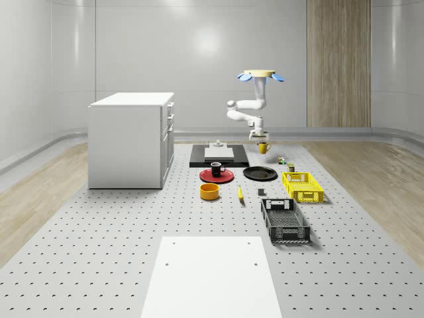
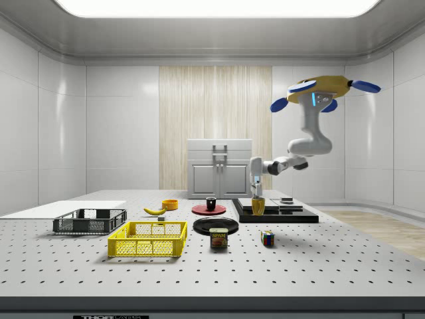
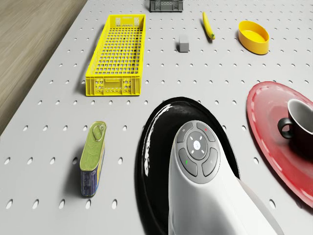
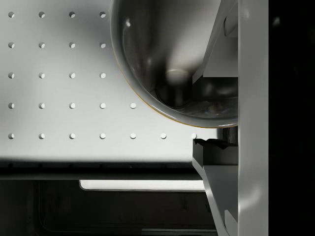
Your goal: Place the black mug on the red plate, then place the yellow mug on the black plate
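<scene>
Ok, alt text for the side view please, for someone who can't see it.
A drone hovers above the table's far right, its end effector at a yellow mug. A black mug sits on a red plate beside a black plate.

The room is evenly and brightly lit from a ceiling panel (image 2: 216, 6). Soft glare is cast on the far wall (image 1: 209, 43). Highlights are carried by the glossy black plate (image 3: 156, 161). A dim band is thrown across the perforated table (image 4: 59, 162) in the wrist view.
</scene>
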